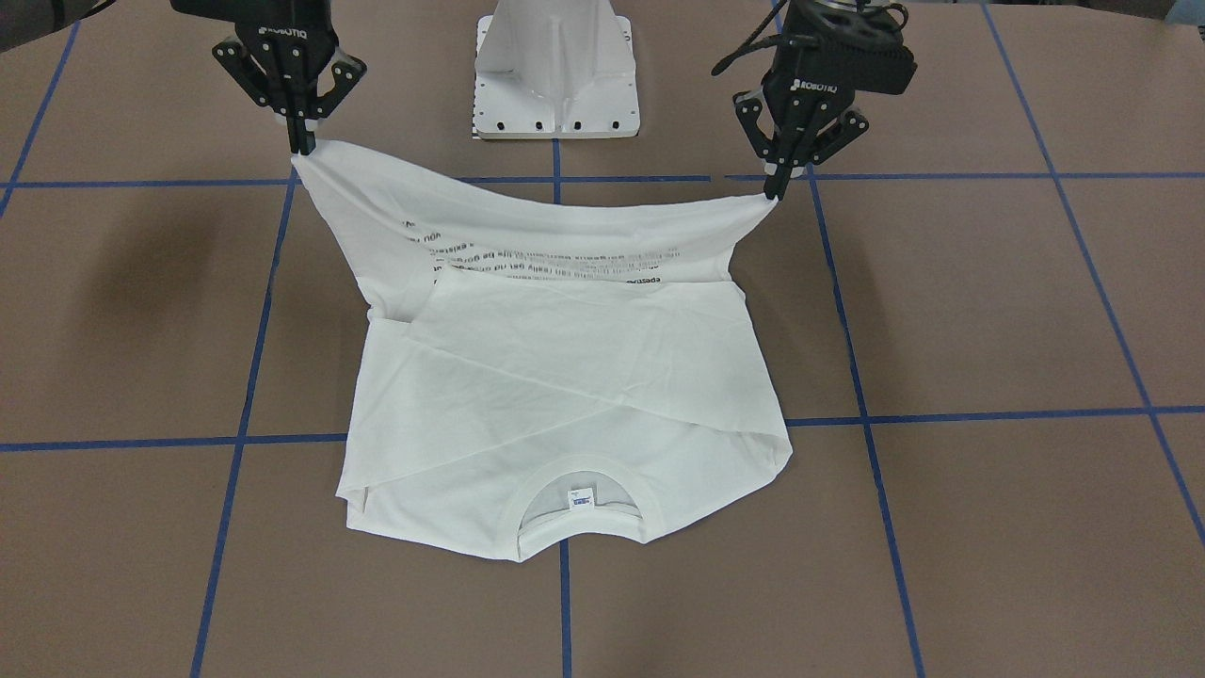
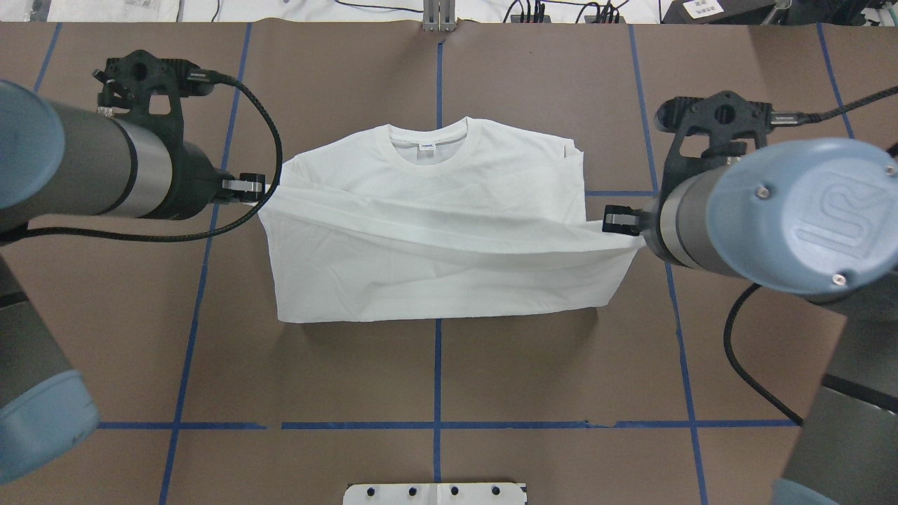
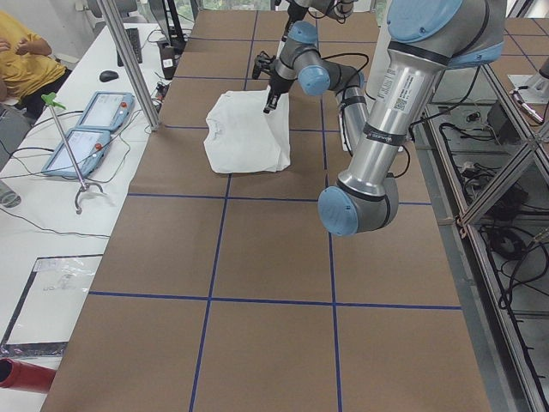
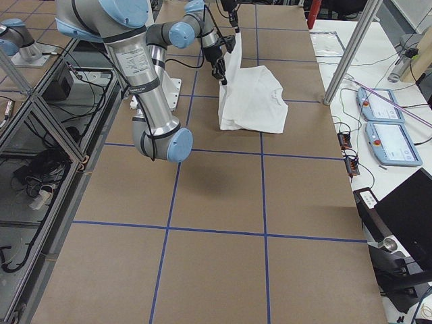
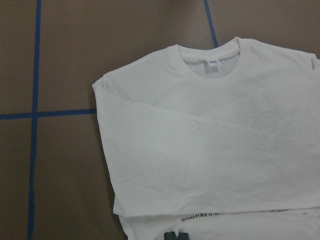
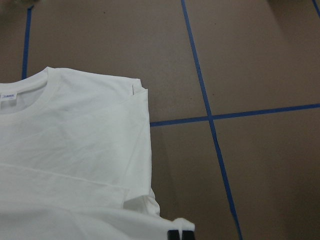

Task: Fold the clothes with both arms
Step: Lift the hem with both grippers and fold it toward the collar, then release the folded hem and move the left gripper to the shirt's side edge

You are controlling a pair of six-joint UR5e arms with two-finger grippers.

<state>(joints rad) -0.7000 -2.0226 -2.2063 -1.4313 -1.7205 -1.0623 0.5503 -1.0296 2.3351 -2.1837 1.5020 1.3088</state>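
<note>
Our left gripper (image 1: 774, 191) and right gripper (image 1: 303, 148) are clamped tight on the shirt's (image 1: 565, 377) lifted hem corners. The collar (image 1: 582, 492) lies forward and below our fingertips (image 1: 301, 135), equally far from each.

Off the shirt (image 2: 435, 266) at its collar end and both sides, bare brown table (image 2: 316, 372) leaves me room. At its hem end stands the white stand (image 1: 555, 71); the hem, pinched taut between my left gripper (image 1: 775, 191) and right gripper (image 1: 303, 146), spans the way.

White shirt (image 1: 574, 377): collar end flat, hem corners raised in both jaws.
</note>
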